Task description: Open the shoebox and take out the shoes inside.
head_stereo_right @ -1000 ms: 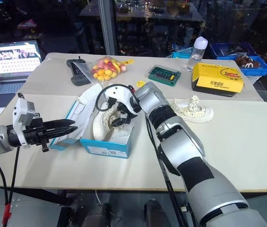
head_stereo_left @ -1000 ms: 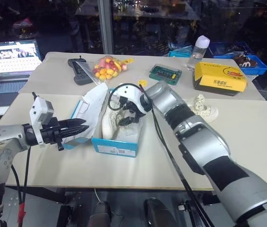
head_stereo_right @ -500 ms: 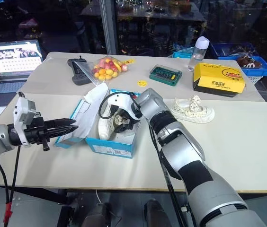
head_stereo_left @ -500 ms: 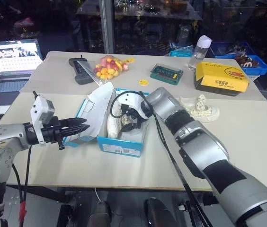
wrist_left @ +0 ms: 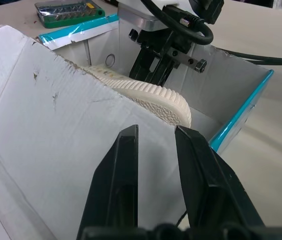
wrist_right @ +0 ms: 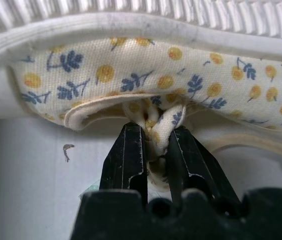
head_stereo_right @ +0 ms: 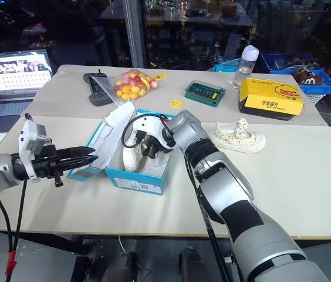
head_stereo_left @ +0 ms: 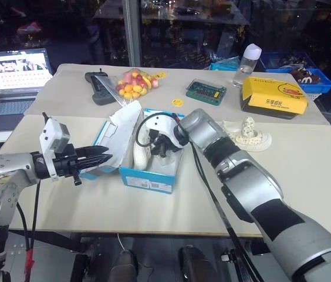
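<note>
The bright blue shoebox stands open near the table's middle, its lid leaning back to the left with the white inside showing. One cream shoe lies on its side in the box. My right gripper reaches down into the box and is shut on a cream, flower-printed strap of that shoe, which is pinched between the fingers. My left gripper is partly open, level, with its tips against the lid's white face. The other shoe sits on the table to the right of the box.
A yellow box, a blue basket and a bottle stand at the back right. A green case, a bag of fruit and a black controller lie behind the shoebox. A laptop sits far left.
My right gripper's fingers have closed on the shoe inside the box. The left arm has stayed where it was at the lid.
</note>
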You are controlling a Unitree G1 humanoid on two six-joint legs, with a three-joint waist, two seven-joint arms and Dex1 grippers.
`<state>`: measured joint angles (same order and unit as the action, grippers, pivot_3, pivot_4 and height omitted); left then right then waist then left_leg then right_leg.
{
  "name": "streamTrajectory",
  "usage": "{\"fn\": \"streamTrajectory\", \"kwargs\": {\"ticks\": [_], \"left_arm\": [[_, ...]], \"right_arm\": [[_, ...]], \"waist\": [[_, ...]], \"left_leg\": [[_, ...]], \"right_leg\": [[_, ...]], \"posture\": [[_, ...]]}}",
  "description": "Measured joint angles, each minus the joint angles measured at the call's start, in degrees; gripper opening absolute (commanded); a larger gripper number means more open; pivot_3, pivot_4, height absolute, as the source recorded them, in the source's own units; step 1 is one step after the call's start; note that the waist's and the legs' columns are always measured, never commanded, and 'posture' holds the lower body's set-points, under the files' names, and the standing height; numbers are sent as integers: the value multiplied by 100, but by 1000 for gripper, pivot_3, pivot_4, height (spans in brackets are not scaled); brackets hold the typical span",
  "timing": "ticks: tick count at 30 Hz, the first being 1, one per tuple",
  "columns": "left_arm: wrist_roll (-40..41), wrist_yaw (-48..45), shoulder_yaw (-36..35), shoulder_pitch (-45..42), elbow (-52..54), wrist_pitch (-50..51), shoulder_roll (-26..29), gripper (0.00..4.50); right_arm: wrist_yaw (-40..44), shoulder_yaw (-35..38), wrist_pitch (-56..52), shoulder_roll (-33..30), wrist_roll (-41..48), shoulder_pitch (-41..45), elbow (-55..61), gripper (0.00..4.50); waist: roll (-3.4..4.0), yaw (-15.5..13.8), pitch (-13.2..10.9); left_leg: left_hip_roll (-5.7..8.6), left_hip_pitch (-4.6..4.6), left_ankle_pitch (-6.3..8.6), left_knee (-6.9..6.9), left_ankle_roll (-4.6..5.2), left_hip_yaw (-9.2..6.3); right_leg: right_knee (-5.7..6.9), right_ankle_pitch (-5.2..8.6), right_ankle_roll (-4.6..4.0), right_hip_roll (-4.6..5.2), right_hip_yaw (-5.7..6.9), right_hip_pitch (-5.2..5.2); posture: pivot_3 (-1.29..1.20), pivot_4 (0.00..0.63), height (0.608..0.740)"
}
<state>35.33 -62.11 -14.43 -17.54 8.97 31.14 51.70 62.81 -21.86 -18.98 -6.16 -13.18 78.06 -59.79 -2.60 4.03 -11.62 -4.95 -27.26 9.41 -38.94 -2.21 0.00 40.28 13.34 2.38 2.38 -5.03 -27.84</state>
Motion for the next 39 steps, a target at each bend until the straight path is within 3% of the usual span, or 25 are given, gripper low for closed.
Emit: {"fn": "streamTrajectory", "kwargs": {"ticks": [16,27,34,39], "left_arm": [[-76,-25,16,-28,-77,-9,-27,1209],[-123,-49,63,-58,-83,-9,-35,1209],[-128,-64,92,-91,-99,-11,-65,1209],[-136,-66,128,-131,-98,-14,-116,1209]], "right_arm": [[569,228,-890,-662,355,307,2341,531],[201,515,-1242,-1108,616,353,2432,531],[238,767,-1430,-1917,781,525,2861,531],[735,770,-1406,-2975,827,96,3655,531]], "waist": [[0,4,0],[0,-4,0],[0,-6,0],[0,-44,0]], "left_leg": [[0,-12,-3,0,-3,0],[1,-13,-6,0,-4,1],[2,-12,-6,-1,-5,1],[2,-12,-7,-2,-6,2]], "right_leg": [[26,5,-7,0,0,-26],[32,7,-11,0,-1,-29],[34,9,-12,0,-2,-29],[34,17,-7,0,-3,-26]], "posture": [[0,150,673],[0,150,673],[0,150,673],[0,150,673]]}}
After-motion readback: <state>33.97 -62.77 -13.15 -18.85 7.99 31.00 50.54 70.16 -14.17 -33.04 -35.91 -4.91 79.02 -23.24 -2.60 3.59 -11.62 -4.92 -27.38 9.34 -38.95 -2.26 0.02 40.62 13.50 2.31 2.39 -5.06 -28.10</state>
